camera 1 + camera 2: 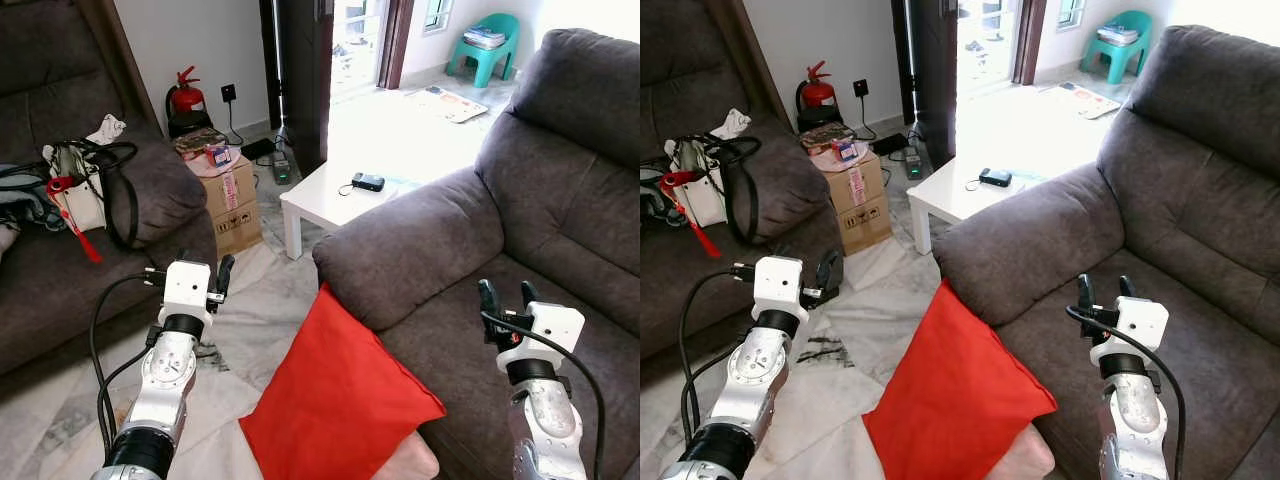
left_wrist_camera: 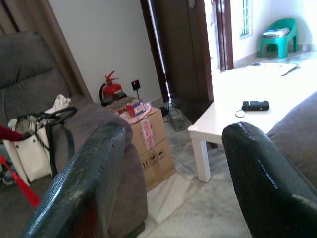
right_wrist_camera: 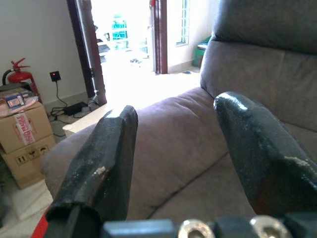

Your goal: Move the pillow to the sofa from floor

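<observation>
Grey fabric sofa (image 1: 60, 280) far left w/ a white handbag w/ black straps (image 1: 85, 190) on its seat. Behind its arm, a red fire extinguisher (image 1: 186, 98) by the wall, then a brown cardboard box (image 1: 228, 200) on the marble floor (image 1: 260, 300). Left claw (image 1: 205, 272) is raised over the floor just in front of that sofa, fingers (image 2: 81, 188) apart, nothing between them. Centre: red square fabric pillow (image 1: 335, 395) stands tilted on the floor, upper corner leaning on the arm of the big grey sofa (image 1: 560, 200) at right. Behind it a white low tabletop (image 1: 335, 195) w/ a small black device (image 1: 367, 181) on it. Right claw (image 1: 505, 293) hangs over the grey sofa's seat cushion, fingers (image 3: 99, 168) spread, empty. Far back right, a teal plastic chair (image 1: 487, 45) in the bright room.
</observation>
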You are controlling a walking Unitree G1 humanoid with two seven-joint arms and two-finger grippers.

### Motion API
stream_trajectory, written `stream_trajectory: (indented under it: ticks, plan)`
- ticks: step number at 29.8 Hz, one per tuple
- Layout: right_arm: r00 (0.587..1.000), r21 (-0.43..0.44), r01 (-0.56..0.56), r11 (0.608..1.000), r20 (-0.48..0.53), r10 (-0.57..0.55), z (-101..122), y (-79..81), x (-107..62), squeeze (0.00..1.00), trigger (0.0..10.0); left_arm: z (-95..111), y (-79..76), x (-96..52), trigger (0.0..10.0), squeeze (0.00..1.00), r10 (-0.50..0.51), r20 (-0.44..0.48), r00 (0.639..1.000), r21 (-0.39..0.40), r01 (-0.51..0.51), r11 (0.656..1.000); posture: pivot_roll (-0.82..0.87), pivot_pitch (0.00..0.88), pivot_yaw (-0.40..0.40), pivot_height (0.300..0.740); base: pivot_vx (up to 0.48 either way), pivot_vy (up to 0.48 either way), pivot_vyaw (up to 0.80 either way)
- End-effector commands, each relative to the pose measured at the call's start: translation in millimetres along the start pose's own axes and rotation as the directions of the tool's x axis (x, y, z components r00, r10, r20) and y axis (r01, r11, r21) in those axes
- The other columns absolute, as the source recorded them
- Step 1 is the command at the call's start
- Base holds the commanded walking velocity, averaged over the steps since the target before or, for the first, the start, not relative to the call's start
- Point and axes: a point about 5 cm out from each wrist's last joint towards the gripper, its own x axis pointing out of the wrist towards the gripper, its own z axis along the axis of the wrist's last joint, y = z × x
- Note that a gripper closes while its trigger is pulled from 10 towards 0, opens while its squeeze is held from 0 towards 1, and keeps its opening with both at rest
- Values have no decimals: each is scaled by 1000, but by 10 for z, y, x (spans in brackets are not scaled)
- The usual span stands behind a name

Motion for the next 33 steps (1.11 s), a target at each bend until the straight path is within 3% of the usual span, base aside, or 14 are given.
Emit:
stream_trajectory:
  ticks: [1,12,18,23,33]
  plan:
    - [1000,16,-22,1000,6,22,23,63,59,0,10000,19,31,-12,10000,0,19,9,1000,1,-19,1000,-86,0,-27,740,0,0,0]
    - [990,68,-143,987,4,143,12,359,14,0,10000,31,137,-223,10000,0,47,11,999,25,-47,999,-9,81,-60,740,0,0,0]
    - [980,78,-200,977,-5,201,14,463,33,0,10000,52,195,-336,10000,0,78,7,997,35,-78,996,26,110,-75,740,0,0,0]
    - [984,87,-179,980,5,179,36,471,49,0,10000,27,150,-388,10000,0,38,-19,999,35,-38,999,-12,120,-51,740,0,0,0]
    - [992,86,-124,988,18,123,64,397,31,0,10000,128,148,-253,10000,0,11,-1,1000,31,-11,999,-53,118,-16,740,0,0,0]
